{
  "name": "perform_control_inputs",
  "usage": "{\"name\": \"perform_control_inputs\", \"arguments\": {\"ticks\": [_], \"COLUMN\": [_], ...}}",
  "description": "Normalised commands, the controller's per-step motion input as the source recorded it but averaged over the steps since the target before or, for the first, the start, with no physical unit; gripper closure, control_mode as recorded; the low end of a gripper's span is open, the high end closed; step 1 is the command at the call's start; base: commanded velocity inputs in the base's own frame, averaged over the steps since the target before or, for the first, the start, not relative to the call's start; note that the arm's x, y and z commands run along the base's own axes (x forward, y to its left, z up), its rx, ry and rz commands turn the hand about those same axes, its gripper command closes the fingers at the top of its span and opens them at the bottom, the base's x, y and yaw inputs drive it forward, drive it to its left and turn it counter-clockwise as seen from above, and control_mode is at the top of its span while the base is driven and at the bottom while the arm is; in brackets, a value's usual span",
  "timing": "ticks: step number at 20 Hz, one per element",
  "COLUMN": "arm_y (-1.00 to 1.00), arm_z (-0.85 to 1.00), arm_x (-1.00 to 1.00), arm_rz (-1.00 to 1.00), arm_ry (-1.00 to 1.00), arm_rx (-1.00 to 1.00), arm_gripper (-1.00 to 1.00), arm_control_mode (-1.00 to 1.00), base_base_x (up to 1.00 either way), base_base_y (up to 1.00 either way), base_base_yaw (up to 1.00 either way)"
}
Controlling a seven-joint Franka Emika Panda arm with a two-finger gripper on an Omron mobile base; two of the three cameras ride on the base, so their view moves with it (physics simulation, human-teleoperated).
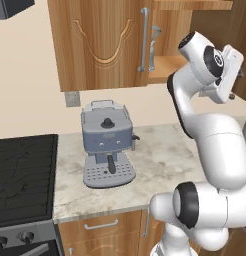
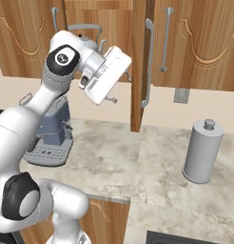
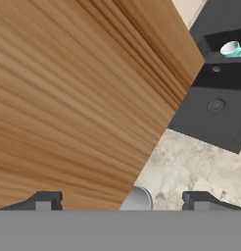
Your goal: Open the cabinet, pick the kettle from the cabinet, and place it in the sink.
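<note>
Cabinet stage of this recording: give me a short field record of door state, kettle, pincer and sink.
cabinet: tall brown wood wall cabinet, one door swung open edge-on, left door shut
kettle: silver-grey metal kettle, arched handle showing on the shelf behind the arm
pincer: pincer open, holding nothing, close against the wood door
sink: black recessed basin, a teal cup inside
counter: grey espresso machine, tall grey canister

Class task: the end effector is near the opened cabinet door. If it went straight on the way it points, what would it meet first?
Probably the open wooden cabinet door; it lies ahead of the end effector, though depth is unclear.
</note>
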Motion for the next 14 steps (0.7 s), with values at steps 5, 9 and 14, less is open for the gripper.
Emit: {"name": "perform_control_inputs", "arguments": {"ticks": [5,9,14], "arm_y": [0.36,0.35,0.36], "arm_z": [0.17,0.18,0.14], "arm_x": [-0.16,-0.22,-0.24], "arm_rz": [0.07,0.18,0.26], "arm_ry": [0.01,0.05,0.04], "arm_rx": [0.00,-0.02,-0.11], "arm_gripper": [-1.00,-1.00,-1.00], "arm_control_mode": [-1.00,-1.00,-1.00], "base_base_x": [0.00,0.00,0.00], "base_base_y": [0.00,0.00,0.00], "base_base_yaw": [0.00,0.00,0.00]}}
